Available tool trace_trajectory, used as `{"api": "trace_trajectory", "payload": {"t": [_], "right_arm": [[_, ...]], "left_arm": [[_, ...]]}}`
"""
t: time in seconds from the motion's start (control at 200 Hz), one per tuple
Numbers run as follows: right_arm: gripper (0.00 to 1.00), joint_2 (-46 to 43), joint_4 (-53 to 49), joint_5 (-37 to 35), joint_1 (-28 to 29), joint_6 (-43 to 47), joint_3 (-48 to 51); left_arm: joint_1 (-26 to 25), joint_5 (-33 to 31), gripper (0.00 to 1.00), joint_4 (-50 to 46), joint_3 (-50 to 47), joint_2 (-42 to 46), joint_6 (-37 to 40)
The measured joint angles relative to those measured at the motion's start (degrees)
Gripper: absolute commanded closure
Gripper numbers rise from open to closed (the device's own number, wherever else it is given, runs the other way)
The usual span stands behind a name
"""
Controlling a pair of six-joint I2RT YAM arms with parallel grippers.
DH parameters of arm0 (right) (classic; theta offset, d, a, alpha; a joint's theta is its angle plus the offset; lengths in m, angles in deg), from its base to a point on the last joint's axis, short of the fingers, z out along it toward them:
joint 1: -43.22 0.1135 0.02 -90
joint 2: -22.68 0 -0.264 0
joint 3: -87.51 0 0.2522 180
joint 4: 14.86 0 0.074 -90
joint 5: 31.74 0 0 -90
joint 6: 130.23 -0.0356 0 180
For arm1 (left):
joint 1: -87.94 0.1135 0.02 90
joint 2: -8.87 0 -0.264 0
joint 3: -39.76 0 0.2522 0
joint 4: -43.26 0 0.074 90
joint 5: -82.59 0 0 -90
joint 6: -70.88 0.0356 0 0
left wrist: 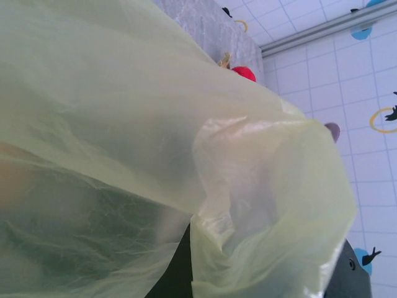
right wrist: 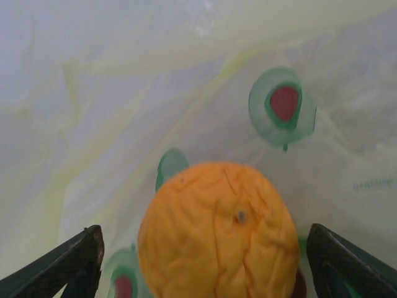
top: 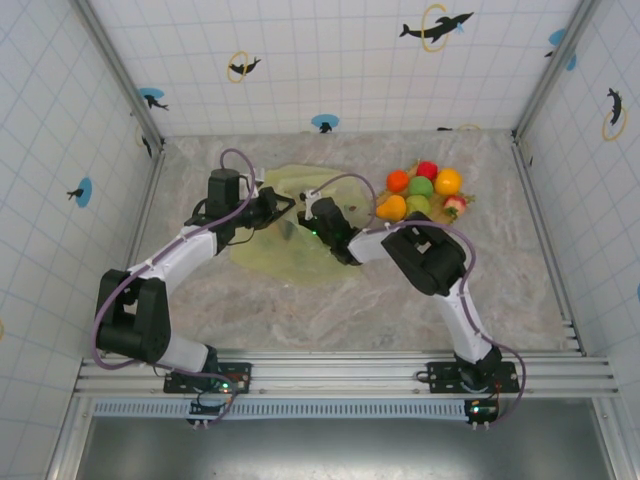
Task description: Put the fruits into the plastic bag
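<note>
Fingers [right wrist: 68, 267] of the right gripper [right wrist: 203, 231] stand spread wide, one on each side of an orange fruit [right wrist: 218, 248], and neither touches it. That fruit lies on the film of the plastic bag [right wrist: 124, 93], which carries green and red prints. From above, the right gripper [top: 322, 216] sits over the bag's middle. The left gripper [top: 268, 207] is at the bag's left edge. Film drapes over its dark fingers [left wrist: 177, 270], so I cannot tell whether it pinches the bag. The other fruits [top: 421, 190] lie heaped just right of the bag, a red one [left wrist: 245, 73] peeking past its rim.
</note>
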Motion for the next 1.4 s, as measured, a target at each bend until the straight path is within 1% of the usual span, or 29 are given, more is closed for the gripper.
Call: {"api": "trace_trajectory", "payload": {"t": [0.135, 0.26, 0.35, 0.44, 0.681, 0.811, 0.991, 1.056, 1.156, 1.256, 1.401], "right_arm": [[0.14, -6.1, -0.1, 3.3, -1.4, 1.1, 6.3], [0.15, -13.1, -0.8, 4.3, -2.5, 2.7, 11.2], [0.17, -18.0, -2.3, 3.6, -2.9, 4.3, 13.8], [0.19, -21.8, -4.9, 1.4, -3.0, 6.0, 15.5], [0.19, -30.3, -12.5, -0.5, -4.3, 9.0, 20.8], [0.19, -36.1, -15.7, -1.2, -6.4, 9.6, 23.9], [0.19, -43.2, -16.2, 0.1, -10.2, 9.4, 28.6], [0.16, -45.0, -17.4, -0.3, -11.6, 9.4, 29.4], [0.14, -47.3, -20.8, -4.5, -13.9, 9.8, 29.4], [0.13, -48.0, -25.2, -10.4, -15.8, 11.6, 28.9], [0.10, -44.2, -34.2, -16.9, -16.4, 17.6, 23.3]], "left_arm": [[0.1, -0.9, 1.00, -0.6, 0.0, 0.0, 0.1], [0.5, -1.9, 1.00, -0.7, 0.0, 0.0, 0.3], [0.9, -2.4, 1.00, -0.9, 0.0, -0.1, 0.3], [0.9, -2.9, 1.00, -1.4, 0.0, -0.3, 1.2], [0.9, -5.4, 1.00, -3.1, 0.0, -0.8, 3.3], [0.9, -6.3, 1.00, -3.6, 0.0, -1.0, 4.4], [1.3, -6.7, 1.00, -4.1, 0.0, -1.3, 4.8], [1.5, -6.9, 1.00, -4.3, 0.0, -1.3, 4.8], [1.6, -6.9, 1.00, -4.3, 0.0, -1.3, 4.8], [1.6, -6.9, 1.00, -4.3, 0.0, -1.3, 4.8], [1.6, -6.8, 1.00, -4.3, 0.0, -1.3, 4.8]]}}
